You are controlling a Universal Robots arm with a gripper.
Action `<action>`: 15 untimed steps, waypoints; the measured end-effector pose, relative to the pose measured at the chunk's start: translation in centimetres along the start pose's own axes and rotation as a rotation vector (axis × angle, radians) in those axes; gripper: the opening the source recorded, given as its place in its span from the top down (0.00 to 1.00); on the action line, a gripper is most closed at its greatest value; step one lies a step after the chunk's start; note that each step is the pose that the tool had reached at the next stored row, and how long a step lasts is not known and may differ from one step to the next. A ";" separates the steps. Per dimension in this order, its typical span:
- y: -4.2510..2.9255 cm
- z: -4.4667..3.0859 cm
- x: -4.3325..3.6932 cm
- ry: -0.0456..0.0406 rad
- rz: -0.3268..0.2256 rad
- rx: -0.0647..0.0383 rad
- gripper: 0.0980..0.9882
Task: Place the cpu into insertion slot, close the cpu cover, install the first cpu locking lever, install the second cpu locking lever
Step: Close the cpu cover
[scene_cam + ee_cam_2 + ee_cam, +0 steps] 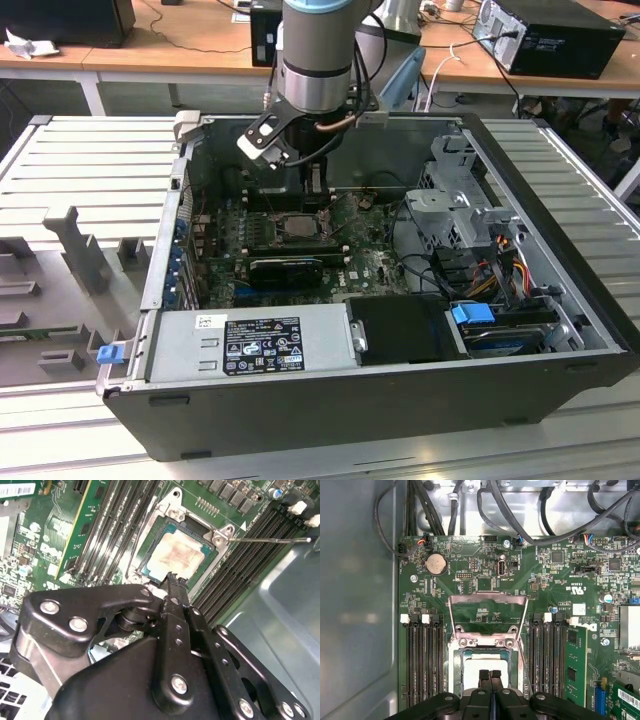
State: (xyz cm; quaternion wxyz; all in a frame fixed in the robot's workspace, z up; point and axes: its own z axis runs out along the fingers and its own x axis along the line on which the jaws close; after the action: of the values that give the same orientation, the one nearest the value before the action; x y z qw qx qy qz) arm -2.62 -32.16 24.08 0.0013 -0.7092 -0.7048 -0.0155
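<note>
The cpu [177, 555], a pale square chip, lies in the insertion slot [150, 572] on the green board. In the first wrist view the cpu [475, 667] sits below the cpu cover [487, 599], a silvery frame that stands swung open with the board showing through its window. My gripper [173, 577] is shut, its two black fingertips [485, 676] pressed together with nothing between them, just above the chip's near edge. A thin locking lever [270, 540] sticks out unlatched beside the socket. In the exterior view my gripper [298, 190] hangs inside the computer case over the socket [300, 225].
Long black memory slots [422, 665] flank the socket on both sides. A black graphics card [290, 268] lies in front of it. The power supply [250, 345], drive cage [460, 215] and cable bundles [485, 510] crowd the case [560, 250].
</note>
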 end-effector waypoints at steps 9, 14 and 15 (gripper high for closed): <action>0.03 -1.17 0.05 0.0000 0.000 0.000 0.99; 0.13 -1.57 0.06 0.0002 0.000 0.000 0.99; 0.30 -1.58 0.06 0.0000 0.000 0.000 0.99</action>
State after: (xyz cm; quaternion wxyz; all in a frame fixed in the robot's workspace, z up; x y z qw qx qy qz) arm -2.35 -32.14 25.67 0.0013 -0.7093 -0.7047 -0.0155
